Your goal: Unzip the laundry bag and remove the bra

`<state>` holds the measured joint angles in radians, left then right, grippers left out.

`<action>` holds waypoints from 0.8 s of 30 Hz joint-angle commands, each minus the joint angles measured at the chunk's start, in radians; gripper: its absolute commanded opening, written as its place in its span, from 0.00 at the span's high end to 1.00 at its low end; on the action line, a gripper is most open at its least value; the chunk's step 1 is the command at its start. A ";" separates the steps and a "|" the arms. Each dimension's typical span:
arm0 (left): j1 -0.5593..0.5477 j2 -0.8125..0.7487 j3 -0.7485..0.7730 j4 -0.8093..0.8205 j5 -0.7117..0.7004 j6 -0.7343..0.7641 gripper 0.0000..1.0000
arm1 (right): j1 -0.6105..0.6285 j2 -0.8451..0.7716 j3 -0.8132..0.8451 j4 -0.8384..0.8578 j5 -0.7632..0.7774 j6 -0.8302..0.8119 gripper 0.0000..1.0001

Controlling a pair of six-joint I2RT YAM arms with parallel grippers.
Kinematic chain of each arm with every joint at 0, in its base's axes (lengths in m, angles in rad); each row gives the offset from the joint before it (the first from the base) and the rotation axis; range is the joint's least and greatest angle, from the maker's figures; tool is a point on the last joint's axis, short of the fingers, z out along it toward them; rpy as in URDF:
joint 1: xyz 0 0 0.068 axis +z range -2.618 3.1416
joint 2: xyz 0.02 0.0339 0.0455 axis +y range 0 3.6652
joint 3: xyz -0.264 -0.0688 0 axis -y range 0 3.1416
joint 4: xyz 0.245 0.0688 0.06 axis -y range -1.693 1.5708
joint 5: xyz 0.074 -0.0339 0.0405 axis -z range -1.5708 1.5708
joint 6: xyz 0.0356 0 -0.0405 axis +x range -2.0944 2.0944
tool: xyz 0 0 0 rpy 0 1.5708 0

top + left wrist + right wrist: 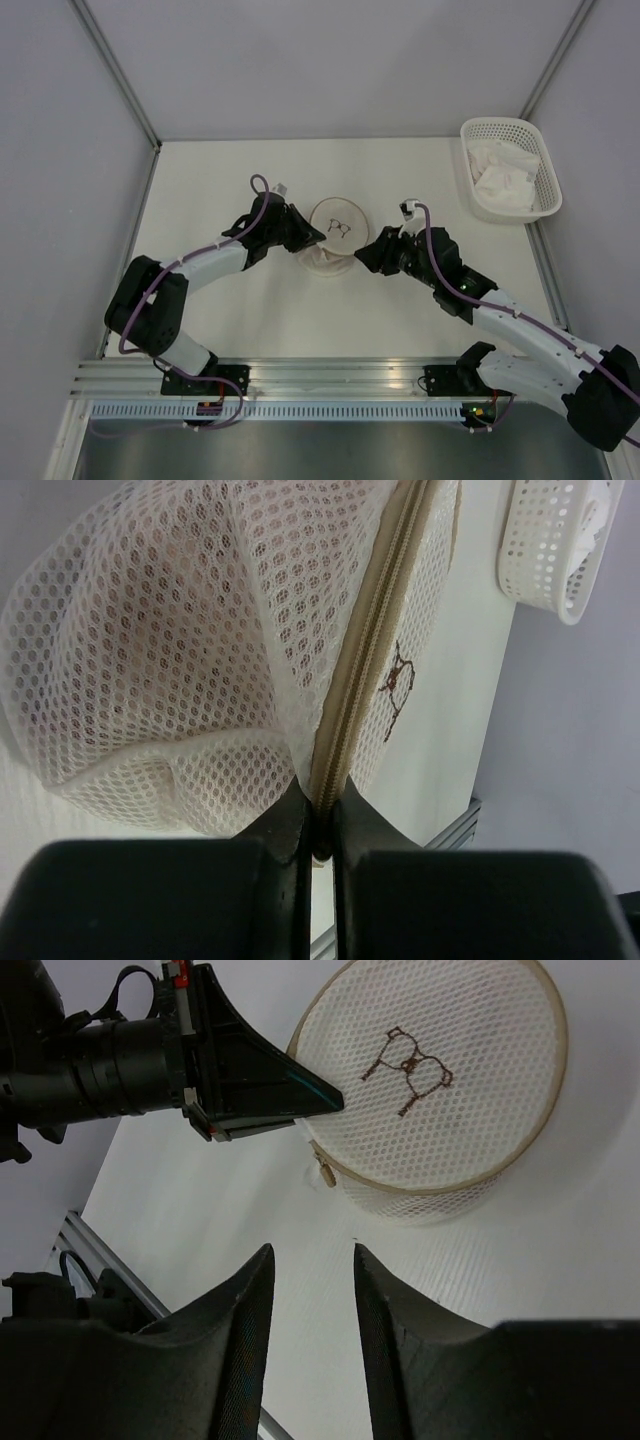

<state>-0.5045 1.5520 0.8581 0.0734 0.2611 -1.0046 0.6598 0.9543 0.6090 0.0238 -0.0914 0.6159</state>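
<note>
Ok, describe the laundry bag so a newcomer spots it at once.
At the middle of the white table, between the left gripper pinching its rim and the open right gripper, sits the laundry bag: a small round whitish mesh pod. Unlike the white lattice basket in the far right corner, it is soft, with a brownish zip rim and a tiny dark bra drawing on top.

both arms (205, 265) have white links, black joints, purple cables (258, 188) and matte black tools (310, 1253).
</note>
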 commanded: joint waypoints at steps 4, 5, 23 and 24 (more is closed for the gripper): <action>-0.052 -0.055 0.019 0.040 -0.049 -0.103 0.98 | 0.081 0.101 0.034 0.082 -0.025 0.012 0.58; -0.063 -0.058 0.028 0.037 -0.057 -0.114 0.98 | 0.087 0.112 0.037 0.080 -0.025 0.008 0.59; -0.118 -0.052 0.073 -0.017 -0.068 -0.135 0.98 | 0.130 0.231 0.087 0.084 0.065 -0.067 0.49; -0.118 -0.053 0.071 -0.018 -0.068 -0.137 0.98 | 0.129 0.244 0.090 0.084 0.068 -0.070 0.49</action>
<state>-0.6117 1.5265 0.8932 0.0479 0.1928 -1.1015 0.7834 1.1793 0.6487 0.0605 -0.0578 0.5808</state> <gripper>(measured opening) 0.067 0.512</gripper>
